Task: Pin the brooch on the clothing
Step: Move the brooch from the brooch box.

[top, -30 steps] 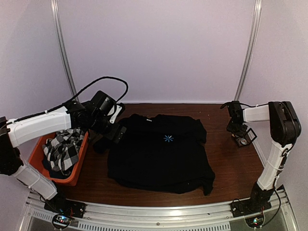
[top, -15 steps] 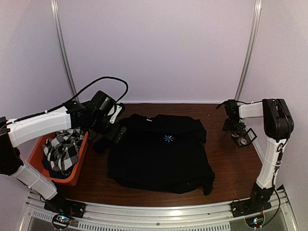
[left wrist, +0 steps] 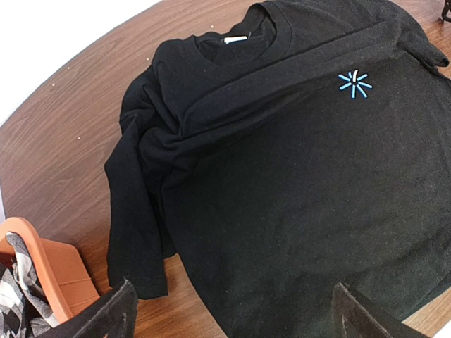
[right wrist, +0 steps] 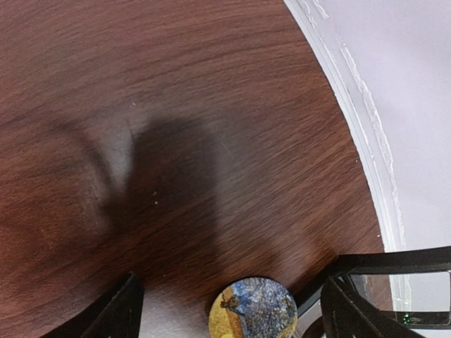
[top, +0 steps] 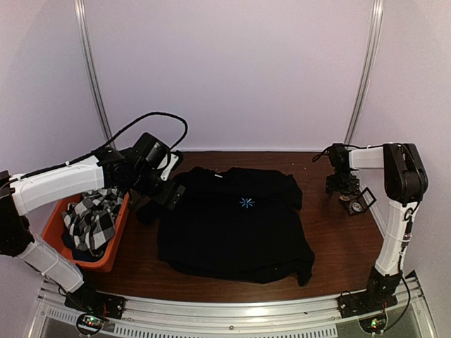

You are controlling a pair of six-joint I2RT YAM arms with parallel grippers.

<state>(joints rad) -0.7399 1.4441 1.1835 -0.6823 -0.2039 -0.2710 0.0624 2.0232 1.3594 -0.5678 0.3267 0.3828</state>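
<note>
The black T-shirt (top: 236,225) lies flat on the brown table, with a small light-blue starburst (top: 246,203) on its chest; it also fills the left wrist view (left wrist: 296,183). My left gripper (top: 163,191) is open above the shirt's left sleeve (left wrist: 134,232), its fingertips (left wrist: 106,317) wide apart. The brooch (right wrist: 254,308) is a round blue-and-yellow badge lying on the table at the far right. My right gripper (top: 343,184) is open just above it, the brooch between its two fingertips (right wrist: 116,310), untouched.
An orange bin (top: 109,246) with a black-and-white checked cloth (top: 91,218) stands at the left. A small black-framed holder (top: 359,201) lies by the brooch near the table's right edge (right wrist: 366,162); it also shows in the right wrist view (right wrist: 394,271).
My right gripper has shifted a little left and back, over the brooch. The left arm and the T-shirt have not moved.
</note>
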